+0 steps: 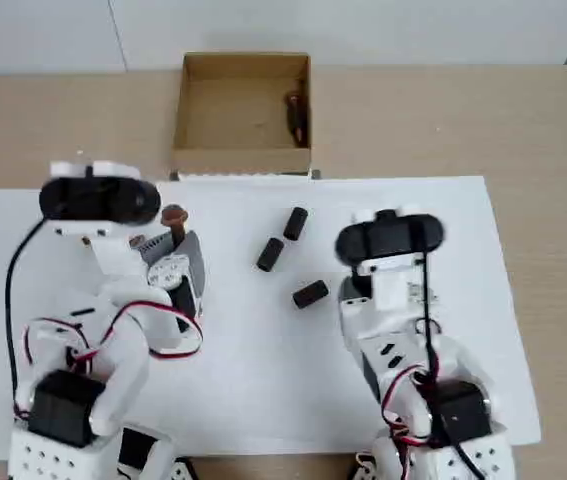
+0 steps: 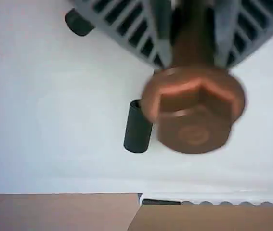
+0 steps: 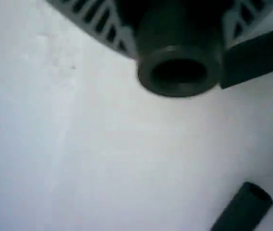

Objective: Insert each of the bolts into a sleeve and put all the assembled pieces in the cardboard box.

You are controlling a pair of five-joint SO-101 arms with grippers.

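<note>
Left fingers (image 2: 126, 26): clamped on shank of copper bolt (image 2: 193, 108), hex head protruding past the tips. Right fingers (image 3: 93, 14): gripping black sleeve (image 3: 179, 67), open bore outward. Three loose sleeves (image 1: 269, 254): on white sheet (image 1: 263, 380), between the arms. Assembled piece (image 1: 296, 115): inside cardboard box (image 1: 241, 160), far side of tabletop (image 1: 463, 120).

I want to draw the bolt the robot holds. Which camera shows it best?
The left wrist view: the bolt is close up, its hexagonal head facing the camera. The high view shows it small, seen from above.
</note>
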